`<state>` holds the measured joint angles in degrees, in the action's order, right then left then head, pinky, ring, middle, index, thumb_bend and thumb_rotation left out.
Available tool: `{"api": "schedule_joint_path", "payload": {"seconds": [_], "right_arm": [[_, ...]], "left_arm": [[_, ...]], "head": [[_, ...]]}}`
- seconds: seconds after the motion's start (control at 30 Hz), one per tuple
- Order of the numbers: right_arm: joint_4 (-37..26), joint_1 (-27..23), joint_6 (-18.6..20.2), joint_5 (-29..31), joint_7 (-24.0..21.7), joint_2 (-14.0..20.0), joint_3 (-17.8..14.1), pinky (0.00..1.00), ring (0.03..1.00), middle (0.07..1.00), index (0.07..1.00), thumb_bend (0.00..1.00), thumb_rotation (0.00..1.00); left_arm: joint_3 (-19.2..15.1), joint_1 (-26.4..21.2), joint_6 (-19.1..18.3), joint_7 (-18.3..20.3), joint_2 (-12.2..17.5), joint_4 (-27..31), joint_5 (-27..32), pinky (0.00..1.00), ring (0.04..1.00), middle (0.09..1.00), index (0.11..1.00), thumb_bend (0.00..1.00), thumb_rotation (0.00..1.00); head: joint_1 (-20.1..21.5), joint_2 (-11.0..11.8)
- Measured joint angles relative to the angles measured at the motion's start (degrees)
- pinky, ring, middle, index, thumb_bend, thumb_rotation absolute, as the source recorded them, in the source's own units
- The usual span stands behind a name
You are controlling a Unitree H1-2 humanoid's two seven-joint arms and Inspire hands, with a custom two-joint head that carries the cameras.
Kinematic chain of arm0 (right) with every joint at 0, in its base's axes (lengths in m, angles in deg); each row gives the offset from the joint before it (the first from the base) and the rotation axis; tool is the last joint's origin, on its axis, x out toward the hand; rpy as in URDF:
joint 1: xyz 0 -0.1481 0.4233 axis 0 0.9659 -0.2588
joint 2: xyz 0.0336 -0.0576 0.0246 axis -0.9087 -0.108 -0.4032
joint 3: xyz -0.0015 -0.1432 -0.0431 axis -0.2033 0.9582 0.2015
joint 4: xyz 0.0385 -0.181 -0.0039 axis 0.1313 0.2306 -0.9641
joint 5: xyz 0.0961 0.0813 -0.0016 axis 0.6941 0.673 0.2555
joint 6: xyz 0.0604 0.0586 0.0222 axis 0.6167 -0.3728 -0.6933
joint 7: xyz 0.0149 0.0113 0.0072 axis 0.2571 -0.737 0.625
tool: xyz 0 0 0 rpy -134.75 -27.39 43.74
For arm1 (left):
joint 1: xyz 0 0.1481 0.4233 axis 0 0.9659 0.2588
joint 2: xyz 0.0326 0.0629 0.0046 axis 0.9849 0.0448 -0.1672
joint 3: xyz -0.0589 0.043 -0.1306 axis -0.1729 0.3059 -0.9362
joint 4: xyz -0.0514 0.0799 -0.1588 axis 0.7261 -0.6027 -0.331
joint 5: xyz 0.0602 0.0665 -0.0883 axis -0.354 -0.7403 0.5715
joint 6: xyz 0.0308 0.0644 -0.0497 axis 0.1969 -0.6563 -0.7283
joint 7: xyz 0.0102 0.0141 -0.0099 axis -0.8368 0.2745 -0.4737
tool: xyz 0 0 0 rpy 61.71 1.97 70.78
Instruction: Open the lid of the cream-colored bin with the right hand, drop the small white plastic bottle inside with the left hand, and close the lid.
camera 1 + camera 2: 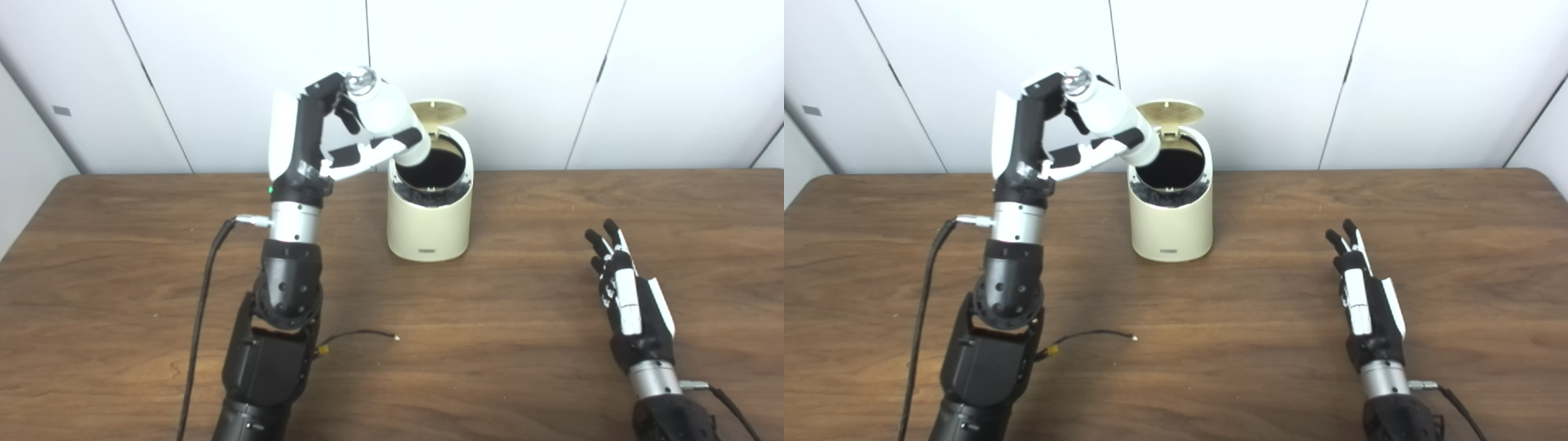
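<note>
We see a smooth, rounded cream-colored bin (pixel 430 223) standing upright on the far middle of a dark wood-grain table (pixel 520 343). Its round lid (pixel 438 113) is swung up on the far side and stands nearly vertical, showing a dull golden underside, and the mouth below it is a dark circle with a black inner rim.

Our left hand (pixel 318 144), black and white hard plastic, is raised to the left of the bin and holds the small white plastic bottle (pixel 389 119), fingers and thumb wrapped around its body. The bottle is a glossy cylinder with a shiny silvery end. Its long axis is tilted: the silvery end points up and to the left, and the other end points down and to the right, right at the near-left rim of the open mouth.

Our right hand (pixel 1363 300) lies low on the table at near right, well apart from the bin, fingers stretched out fairly straight toward the far side, holding nothing.
</note>
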<state>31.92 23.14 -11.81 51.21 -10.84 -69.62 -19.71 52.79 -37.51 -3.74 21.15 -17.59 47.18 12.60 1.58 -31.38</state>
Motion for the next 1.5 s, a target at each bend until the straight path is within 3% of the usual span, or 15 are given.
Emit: {"api": "schedule_joint_path", "payload": {"seconds": [0.33,0.6,0.93,1.5], "right_arm": [[0.36,-0.2,-1.05,-0.01,0.0,0.01,-0.01,1.0,1.0,0.938,0.991,0.67,1.0],[0.57,-0.37,-1.69,0.06,0.0,0.0,-0.01,1.0,1.0,0.935,0.993,0.67,1.0],[0.88,-0.64,-2.0,0.04,0.17,-0.08,-0.07,1.0,1.0,0.936,0.993,0.67,1.0],[0.58,-0.52,-1.9,0.31,-0.29,0.23,0.41,1.0,0.998,0.931,0.978,0.69,1.0]], "left_arm": [[0.73,-1.73,5.14,-2.75,0.01,-6.44,-1.08,0.32,0.386,0.478,0.531,0.5,0.0],[0.94,-2.04,6.75,-4.43,-0.24,-9.52,-1.92,0.34,0.393,0.493,0.529,0.5,0.0],[1.25,-3.11,12.61,-6.78,-0.06,-15.16,-2.65,0.34,0.414,0.496,0.522,0.49,0.0],[2.84,-4.69,17.04,-9.78,1.98,-19.68,-7.67,0.34,0.409,0.494,0.506,0.47,0.0]], "head": [[0.09,0.0],[0.26,0.18],[0.26,0.0],[0.18,-0.7]]}}
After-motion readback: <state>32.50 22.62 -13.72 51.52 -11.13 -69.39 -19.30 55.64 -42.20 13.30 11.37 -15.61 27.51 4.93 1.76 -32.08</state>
